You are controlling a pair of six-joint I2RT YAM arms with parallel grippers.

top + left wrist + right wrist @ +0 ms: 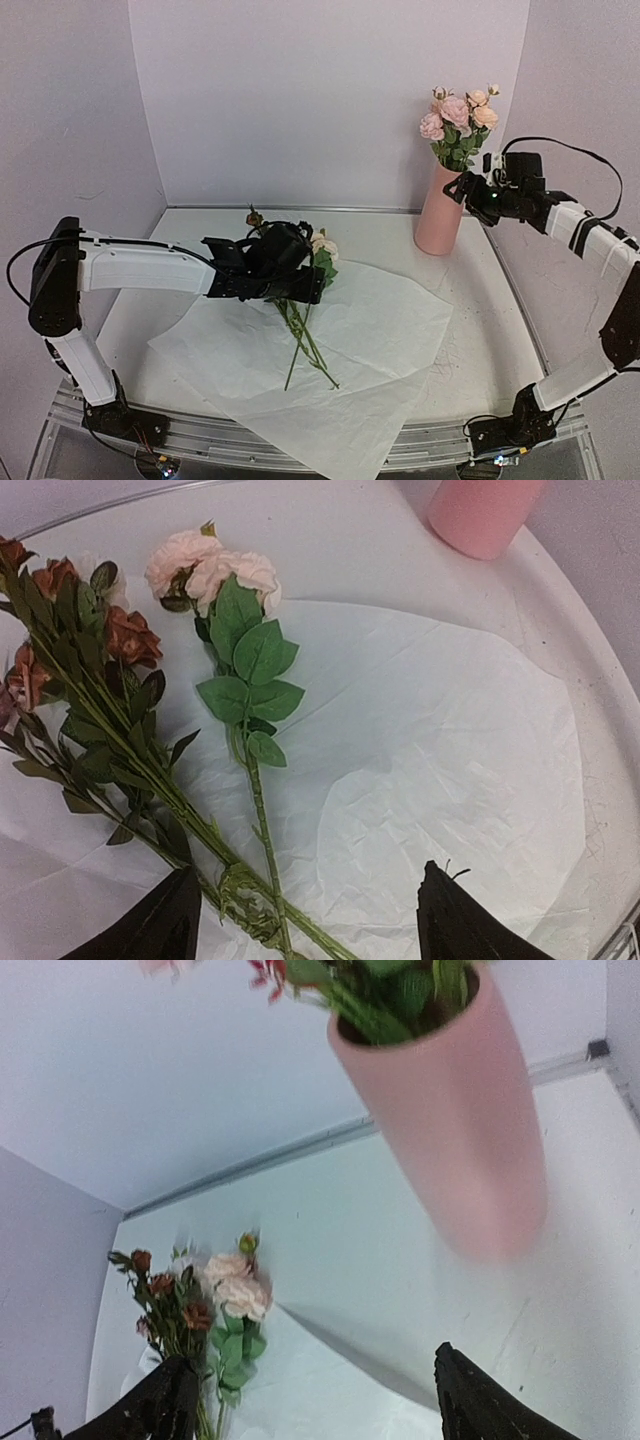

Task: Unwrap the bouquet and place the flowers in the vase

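My left gripper [308, 882] hangs nearest, black fingers spread and empty, over the stems of the loose flowers [255, 660], cream and mauve-brown artificial roses on thin green stems. They lie flat on the crumpled white paper sheet [380, 335], long axis front to back, heads toward the back wall [320, 100]. My right gripper [312, 1360], fingers also apart and empty, sits just beside the tall matte pink vase [438, 220], upright at far right with pink roses [457, 112] in it.
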